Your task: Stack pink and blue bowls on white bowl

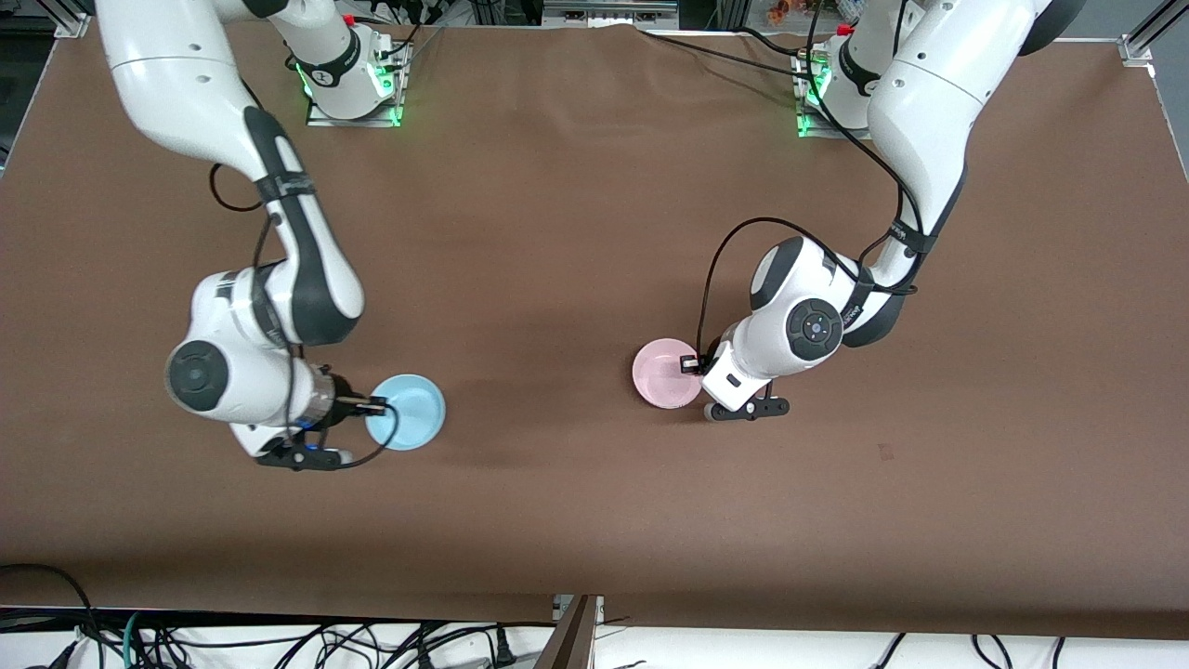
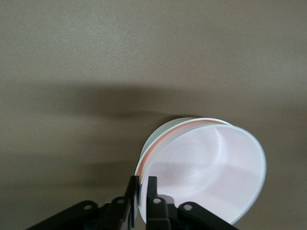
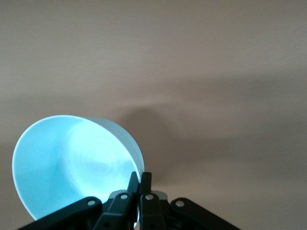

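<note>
The blue bowl (image 1: pixel 406 412) hangs tilted in my right gripper (image 1: pixel 376 405), a little above the table toward the right arm's end. In the right wrist view the gripper (image 3: pixel 139 179) is shut on the blue bowl's (image 3: pixel 72 167) rim. The pink bowl (image 1: pixel 666 373) sits low near the table's middle. My left gripper (image 1: pixel 692 364) pinches its rim. In the left wrist view the gripper (image 2: pixel 142 184) is shut on the pink bowl (image 2: pixel 206 167), which is nested in the white bowl (image 2: pixel 165 130). Only the white bowl's outer wall and rim show. In the front view the pink bowl hides it.
The brown table cloth (image 1: pixel 576 232) stretches wide around both bowls. The arm bases (image 1: pixel 353 84) with green lights stand along the edge farthest from the front camera. Cables (image 1: pixel 279 641) lie below the near edge.
</note>
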Tool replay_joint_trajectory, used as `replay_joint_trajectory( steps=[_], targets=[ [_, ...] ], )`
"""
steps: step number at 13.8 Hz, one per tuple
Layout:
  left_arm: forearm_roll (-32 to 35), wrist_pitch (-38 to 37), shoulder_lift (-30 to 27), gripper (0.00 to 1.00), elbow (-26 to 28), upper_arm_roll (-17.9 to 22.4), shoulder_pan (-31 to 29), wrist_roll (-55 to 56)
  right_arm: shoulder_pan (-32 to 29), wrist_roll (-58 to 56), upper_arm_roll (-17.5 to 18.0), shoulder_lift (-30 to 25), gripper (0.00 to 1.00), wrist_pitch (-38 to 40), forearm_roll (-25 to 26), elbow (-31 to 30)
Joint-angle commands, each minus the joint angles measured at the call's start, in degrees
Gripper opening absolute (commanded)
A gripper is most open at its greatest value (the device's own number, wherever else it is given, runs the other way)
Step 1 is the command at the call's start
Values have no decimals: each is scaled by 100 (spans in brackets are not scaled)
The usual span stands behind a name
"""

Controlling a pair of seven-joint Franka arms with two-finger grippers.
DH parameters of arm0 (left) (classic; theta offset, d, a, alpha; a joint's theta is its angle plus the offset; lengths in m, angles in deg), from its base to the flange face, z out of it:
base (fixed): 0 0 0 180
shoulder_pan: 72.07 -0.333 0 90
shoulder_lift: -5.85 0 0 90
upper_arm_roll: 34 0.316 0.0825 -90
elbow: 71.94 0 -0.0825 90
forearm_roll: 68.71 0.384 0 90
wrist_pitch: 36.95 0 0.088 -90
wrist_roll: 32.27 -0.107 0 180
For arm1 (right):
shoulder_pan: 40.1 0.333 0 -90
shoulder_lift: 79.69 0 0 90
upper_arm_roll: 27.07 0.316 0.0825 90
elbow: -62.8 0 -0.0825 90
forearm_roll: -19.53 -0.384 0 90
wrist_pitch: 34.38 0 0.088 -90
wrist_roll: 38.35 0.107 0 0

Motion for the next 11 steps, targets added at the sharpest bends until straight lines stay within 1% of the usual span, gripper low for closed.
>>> replay_joint_trajectory(
  steps=[1, 3, 5, 7, 8, 11],
  targets=[
    [94, -20, -102, 100, -95, -18, -50, 198, 493, 924, -30, 2, 0, 96, -64, 228],
    [85, -282, -391, 100, -112, -18, -103, 198, 740, 1487, -39, 11, 0, 35, -64, 342],
    [138, -652, -786, 100, -113, 16, -234, 198, 880, 1778, -22, 11, 0, 17, -108, 412],
    [156, -1265, -1278, 100, -113, 95, -471, 180, 1179, 2487, 57, 54, 0, -27, -196, 570],
    [156, -1599, -1542, 100, -113, 209, -525, 180, 1363, 2892, 75, 81, 0, -184, -196, 589],
    [209, -2558, -2140, 100, -139, 902, -569, 171, 1934, 4052, 93, 247, 0, -728, -205, 597]
  ],
)
